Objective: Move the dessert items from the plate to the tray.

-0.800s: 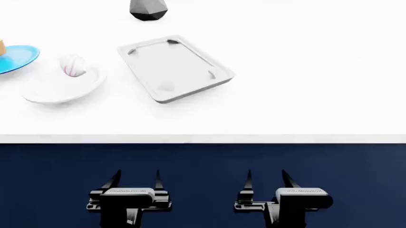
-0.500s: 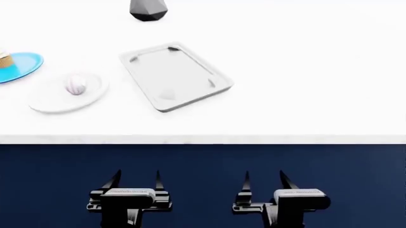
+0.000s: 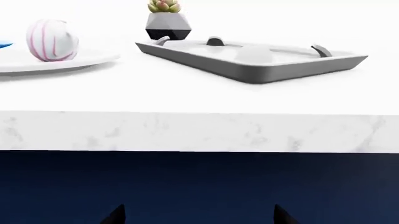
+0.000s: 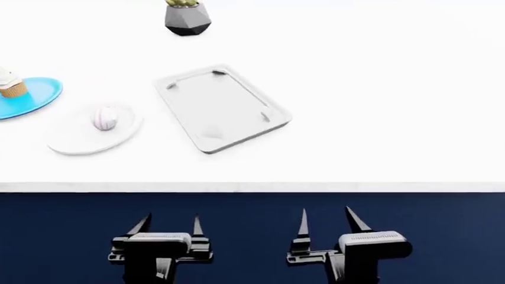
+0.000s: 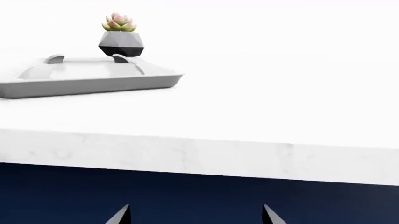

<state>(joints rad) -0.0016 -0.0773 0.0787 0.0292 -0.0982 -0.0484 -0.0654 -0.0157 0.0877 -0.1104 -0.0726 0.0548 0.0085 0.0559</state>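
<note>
A pink-striped white sweet (image 4: 105, 118) is seen on the round white plate (image 4: 71, 141), beside the light grey rectangular tray (image 4: 236, 133) on the white surface (image 4: 379, 89). A frosted cupcake (image 4: 11, 83) sits on a blue plate (image 4: 39, 97). The left gripper (image 4: 168, 226) and right gripper (image 4: 327, 221) are held below the surface edge, fingers spread and empty.

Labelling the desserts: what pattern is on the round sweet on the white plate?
White with thin pink stripes, clearest in the left wrist view.

Matt grey tray (image 4: 223, 107); marbled white countertop (image 3: 187, 130).
</note>
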